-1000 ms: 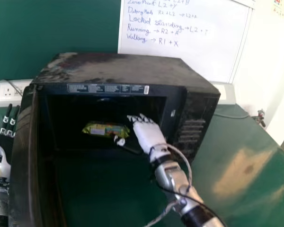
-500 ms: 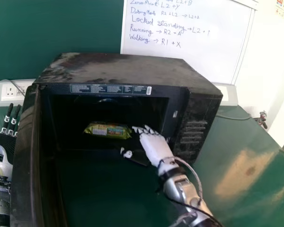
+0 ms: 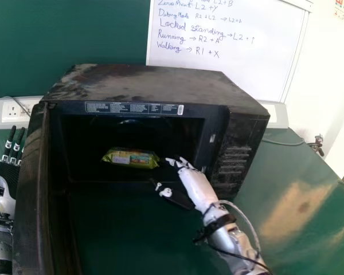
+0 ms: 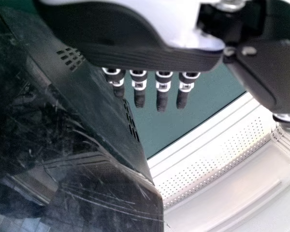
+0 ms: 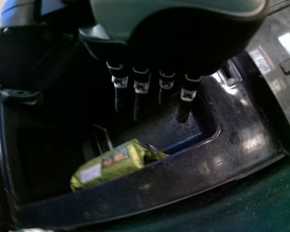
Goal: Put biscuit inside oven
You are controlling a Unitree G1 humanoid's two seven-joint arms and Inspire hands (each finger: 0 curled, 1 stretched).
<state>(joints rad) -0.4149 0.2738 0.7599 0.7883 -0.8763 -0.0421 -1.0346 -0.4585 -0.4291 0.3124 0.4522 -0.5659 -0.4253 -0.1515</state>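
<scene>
Head view: the biscuit packet (image 3: 131,158) lies long-side crosswise inside the oven (image 3: 155,85), just left of the nearer right hand (image 3: 196,186). That hand's fingers (image 5: 141,88) are straight, released.

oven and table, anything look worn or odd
The oven has a patchy top with brownish-grey smears, perhaps dust or wear. Right of it, a pale brown patch interrupts the green table, possibly stain or glare.
</scene>
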